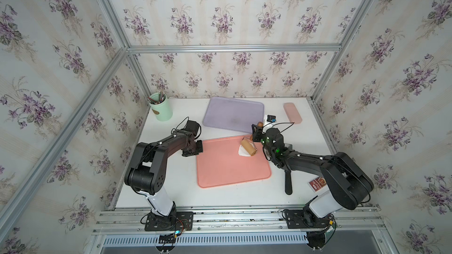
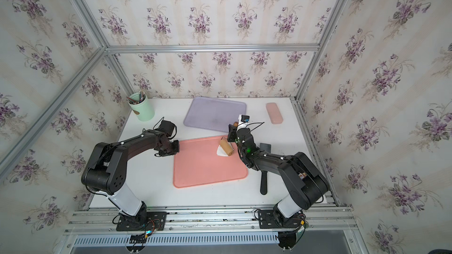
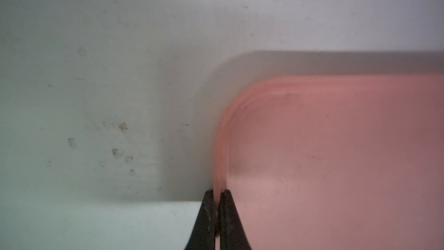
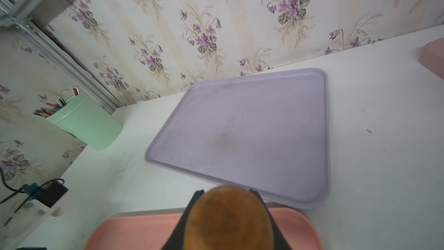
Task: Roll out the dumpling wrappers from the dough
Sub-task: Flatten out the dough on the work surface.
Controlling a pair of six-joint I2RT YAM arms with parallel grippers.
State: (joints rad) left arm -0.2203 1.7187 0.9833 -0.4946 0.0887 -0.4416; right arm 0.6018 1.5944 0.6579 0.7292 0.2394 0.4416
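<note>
Left arm (image 1: 159, 151) elbow-up, left pincer (image 3: 219, 197) tight on pink tray (image 3: 222, 145) rim

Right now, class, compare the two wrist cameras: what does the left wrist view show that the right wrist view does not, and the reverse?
Only the left wrist view: the left pincer shut on the rim of the pink tray, seen close up.
Only the right wrist view: the right pincer closed around the handle of the wooden roller, the purple tray, the green pencil cup and the flowered wallpaper.
Both: the pink tray and the white table.
</note>
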